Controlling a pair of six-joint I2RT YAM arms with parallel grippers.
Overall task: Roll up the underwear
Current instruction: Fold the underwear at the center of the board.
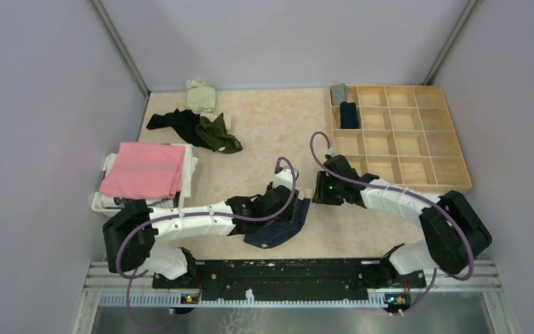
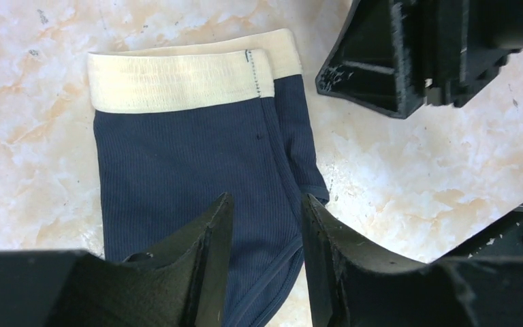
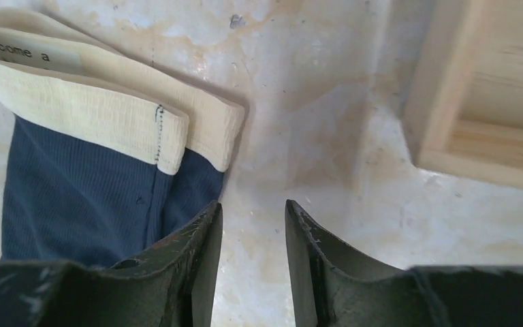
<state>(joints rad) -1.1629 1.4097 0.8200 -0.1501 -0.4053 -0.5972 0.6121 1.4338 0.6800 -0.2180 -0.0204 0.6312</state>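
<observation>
Navy underwear (image 2: 191,170) with a beige waistband (image 2: 177,82) lies folded flat on the table, also visible in the top view as the navy underwear (image 1: 278,233). My left gripper (image 2: 264,208) hovers open over its lower right part, with the fabric showing between the fingers. My right gripper (image 3: 252,208) is open over bare table just right of the waistband (image 3: 109,116); its left finger overlaps the navy cloth's edge. In the top view the left gripper (image 1: 278,205) and right gripper (image 1: 318,191) sit close together.
A wooden compartment tray (image 1: 452,182) stands at the right, holding a grey roll (image 1: 338,92) and a navy roll (image 1: 348,115); its corner (image 3: 449,136) is near my right gripper. A pile of dark, olive and pale garments (image 1: 201,125) lies at the back. A pink cloth (image 1: 144,169) rests on a white basket at left.
</observation>
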